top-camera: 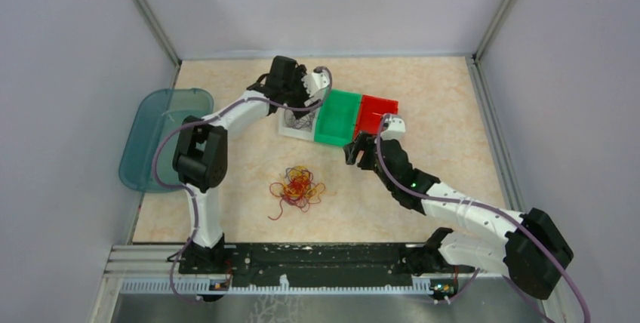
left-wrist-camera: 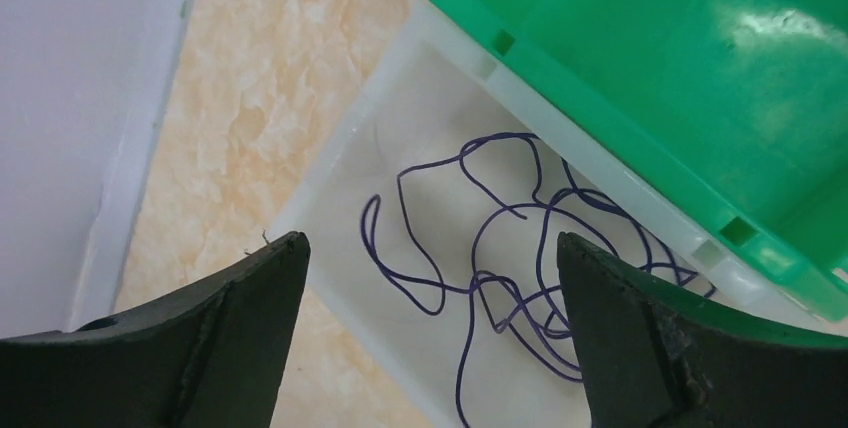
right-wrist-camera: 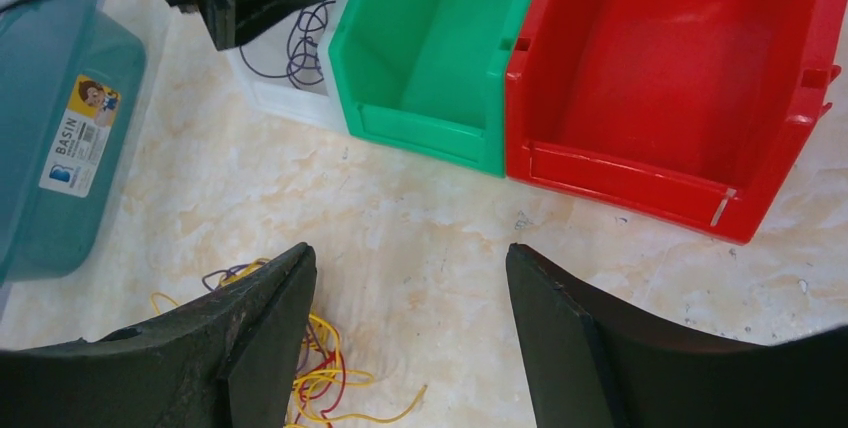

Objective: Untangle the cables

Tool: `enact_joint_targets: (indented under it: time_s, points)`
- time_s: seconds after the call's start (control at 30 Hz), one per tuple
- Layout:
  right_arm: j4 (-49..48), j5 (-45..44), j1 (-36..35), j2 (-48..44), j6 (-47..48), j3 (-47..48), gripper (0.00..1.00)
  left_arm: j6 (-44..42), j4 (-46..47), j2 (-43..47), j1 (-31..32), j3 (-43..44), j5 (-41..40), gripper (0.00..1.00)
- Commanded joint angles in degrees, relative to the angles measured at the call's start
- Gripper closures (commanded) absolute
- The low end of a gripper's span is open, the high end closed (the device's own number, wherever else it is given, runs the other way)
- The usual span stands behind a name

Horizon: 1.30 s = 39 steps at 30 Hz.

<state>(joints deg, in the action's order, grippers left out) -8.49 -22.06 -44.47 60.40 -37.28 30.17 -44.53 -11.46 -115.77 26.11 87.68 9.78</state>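
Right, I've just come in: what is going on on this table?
Two robot arms are working on a tangle of red and yellow cables, which lies on the table nearer their bases, neither gripper on it. The left gripper hangs open over the white bin, where a purple cable lies loose. The right gripper, open too, is above the table before the green bin and the red bin, both empty.

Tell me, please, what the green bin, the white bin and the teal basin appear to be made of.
Green bin: looks like rigid moulded plastic with a glossy finish; light glares off its inner wall.
White bin: probably plastic too, duller and slightly translucent, with a moulded rim.
Teal basin: likely tinted translucent plastic, smooth; what lies beneath seems to show faintly through it.
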Motion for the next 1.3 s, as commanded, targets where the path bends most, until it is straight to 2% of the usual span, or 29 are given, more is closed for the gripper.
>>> enact_joint_targets:
  time_s: [0.0,0.17,0.3,0.4,0.47,0.57,0.77,0.87,1.0,1.27]
  points:
    - [-2.9,2.9,0.6,-1.6,1.8,2.7,0.29,1.0,-10.5,5.7,-0.6,7.7,6.8,0.0]
    - [-2.7,6.0,0.6,-2.4,3.6,2.6,0.3,2.1,-17.0,10.5,-2.1,10.3,11.9,0.0]
    - [-2.6,9.1,0.7,-2.2,5.5,4.2,0.3,1.7,-20.9,13.8,-4.1,8.7,14.6,0.0]
    - [-3.3,14.3,0.6,-0.4,7.4,5.7,0.31,1.4,-27.5,16.5,-5.7,7.5,17.8,0.0]
    - [-4.4,18.8,0.7,1.9,9.2,6.7,0.31,0.7,-30.1,20.3,-6.2,3.2,19.2,0.0]
    - [-6.1,24.4,-0.3,6.6,10.9,8.4,0.29,0.1,-29.6,28.7,-7.1,-7.8,22.6,0.0]
    - [-5.9,28.8,-5.5,16.3,13.8,13.2,0.28,-4.6,-32.4,40.7,-9.2,-23.5,29.2,0.0]
    - [-6.4,29.7,-6.1,19.3,12.7,13.7,0.3,-8.3,-36.3,42.2,-9.3,-27.6,29.4,0.0]
    - [-6.9,28.6,-6.1,20.5,11.4,13.5,0.32,-18.5,-40.6,42.3,-8.9,-31.7,29.1,0.03]
    - [-6.3,26.1,-5.5,19.2,10.0,12.4,0.34,-21.7,-37.5,36.8,-4.0,-32.0,25.0,0.08]
